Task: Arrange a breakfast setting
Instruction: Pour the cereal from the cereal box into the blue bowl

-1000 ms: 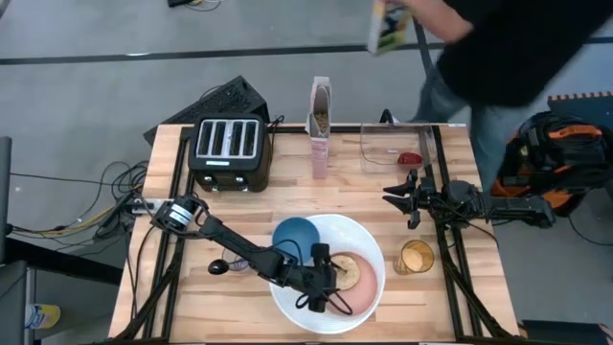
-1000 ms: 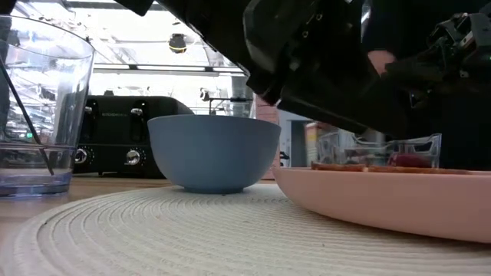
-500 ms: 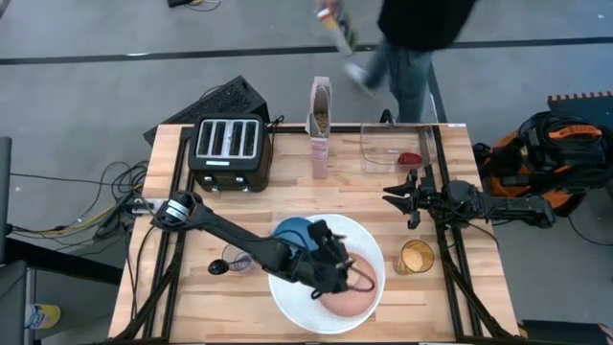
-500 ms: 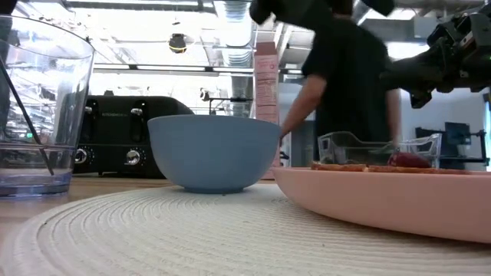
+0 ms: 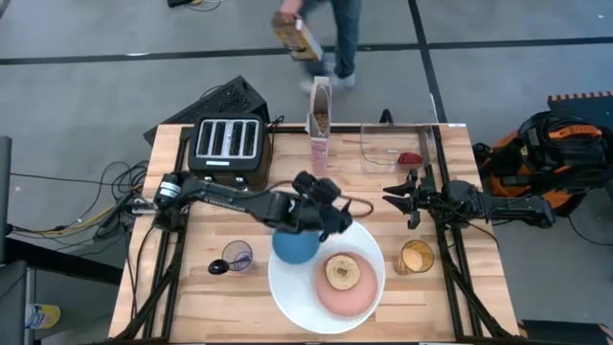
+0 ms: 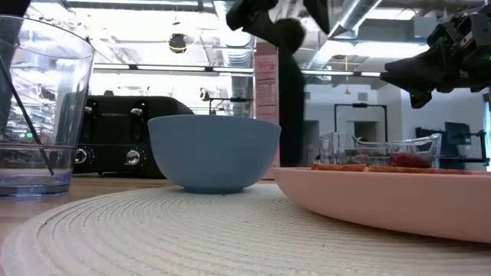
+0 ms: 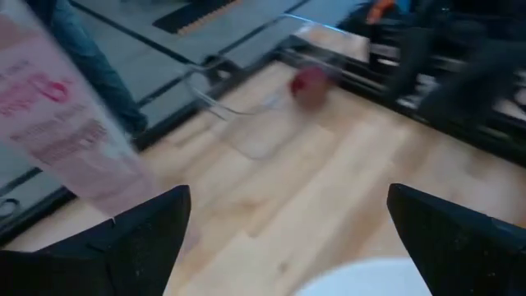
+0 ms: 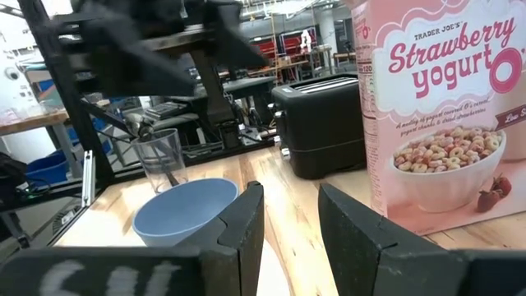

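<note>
High view: the small red fruit [image 5: 410, 158] lies in a clear plastic tray [image 5: 378, 149] near the counter's far right corner. I judge it light, round, smooth and easily bruised, likely to roll, so a gentle pinch across its middle suits it. The toasted bagel half [image 5: 340, 271] rests on the small pink plate [image 5: 345, 292], which sits on the large round white plate [image 5: 297, 297] at the near edge; the small blue bowl [image 5: 292, 246] touches that plate's far left rim. One of each shows. One black spoon [image 5: 218, 267] stands in one clear glass [image 5: 237, 256] to the left.

The left claw [image 5: 330, 206] hovers beyond the bowl, spread wide and empty. The right claw [image 5: 400, 196] waits near the right edge, narrowly parted, empty.
</note>
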`<action>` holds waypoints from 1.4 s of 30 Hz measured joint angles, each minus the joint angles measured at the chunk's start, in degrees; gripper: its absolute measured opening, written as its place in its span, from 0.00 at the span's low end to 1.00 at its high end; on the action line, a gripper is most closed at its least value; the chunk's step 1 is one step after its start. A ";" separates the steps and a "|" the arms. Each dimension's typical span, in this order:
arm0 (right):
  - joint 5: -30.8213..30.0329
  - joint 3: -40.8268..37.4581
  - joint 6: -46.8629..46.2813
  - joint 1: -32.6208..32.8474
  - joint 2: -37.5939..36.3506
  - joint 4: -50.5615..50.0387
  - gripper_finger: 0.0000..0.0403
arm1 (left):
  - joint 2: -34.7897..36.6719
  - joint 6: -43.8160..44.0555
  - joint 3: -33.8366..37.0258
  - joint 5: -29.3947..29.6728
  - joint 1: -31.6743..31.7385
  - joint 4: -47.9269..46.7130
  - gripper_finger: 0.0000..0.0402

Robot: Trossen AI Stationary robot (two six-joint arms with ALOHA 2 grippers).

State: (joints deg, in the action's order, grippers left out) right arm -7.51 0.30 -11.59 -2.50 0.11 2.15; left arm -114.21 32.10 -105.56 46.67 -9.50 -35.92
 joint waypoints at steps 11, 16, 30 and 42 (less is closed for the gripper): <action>0.00 0.01 -0.01 0.00 0.01 0.00 0.34 | 0.00 11.79 0.00 -1.42 8.89 -6.13 1.00; 0.00 -0.01 0.01 0.00 0.01 0.00 0.34 | 0.00 17.28 2.20 -3.40 10.57 -8.28 1.00; 0.00 -0.01 -0.01 0.02 0.01 0.00 0.34 | -0.07 20.47 14.63 -4.04 13.31 5.27 1.00; 0.00 0.01 0.01 0.02 0.01 0.00 0.34 | -0.13 18.34 27.94 -4.87 16.66 25.95 1.00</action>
State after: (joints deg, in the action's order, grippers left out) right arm -7.51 0.32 -11.57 -2.48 0.12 2.15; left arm -114.34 50.43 -77.62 41.80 7.17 -9.97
